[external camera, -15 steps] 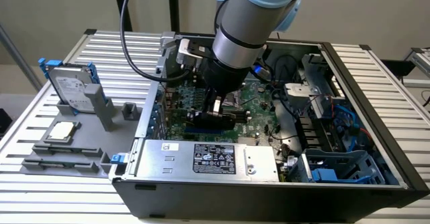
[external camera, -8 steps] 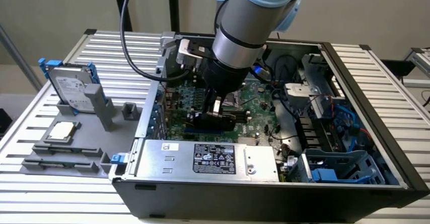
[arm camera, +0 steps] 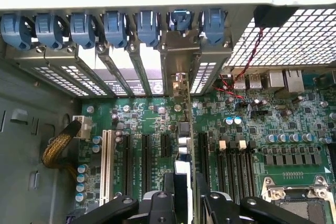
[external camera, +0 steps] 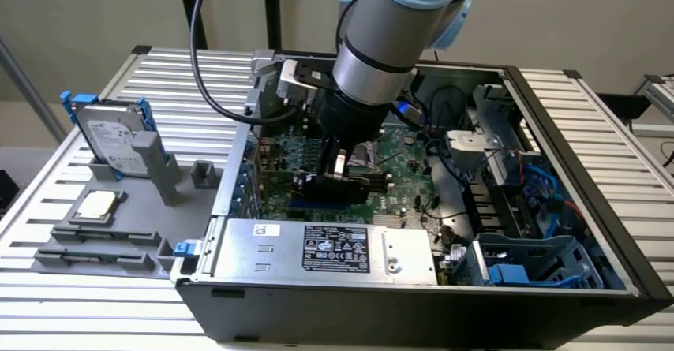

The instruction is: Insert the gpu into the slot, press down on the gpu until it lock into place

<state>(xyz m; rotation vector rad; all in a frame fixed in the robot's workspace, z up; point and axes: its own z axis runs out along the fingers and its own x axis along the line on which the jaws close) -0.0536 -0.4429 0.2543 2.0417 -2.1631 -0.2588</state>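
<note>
My gripper (external camera: 339, 173) reaches down into the open computer case (external camera: 589, 288) and is shut on the gpu (external camera: 342, 185), a small black card held on edge just over the green motherboard (external camera: 406, 197). A short piece of the blue slot (external camera: 303, 204) shows right under the card's lower edge. In the wrist view the gpu (arm camera: 183, 145) is seen edge-on, running from between my fingers (arm camera: 157, 205) toward the case's rear wall, with its metal bracket (arm camera: 179, 59) standing in a rear opening. The card hides the slot there. I cannot tell whether the card is seated.
A silver power-supply box (external camera: 327, 248) lies along the case's front. Blue drive cage (external camera: 526, 260) and cables fill the exterior view's right. A white slot (arm camera: 107, 163), black slots (arm camera: 239, 166) and the processor socket (arm camera: 299, 203) flank the card. Outside stand a hard drive (external camera: 110, 138) and a chip (external camera: 98, 203).
</note>
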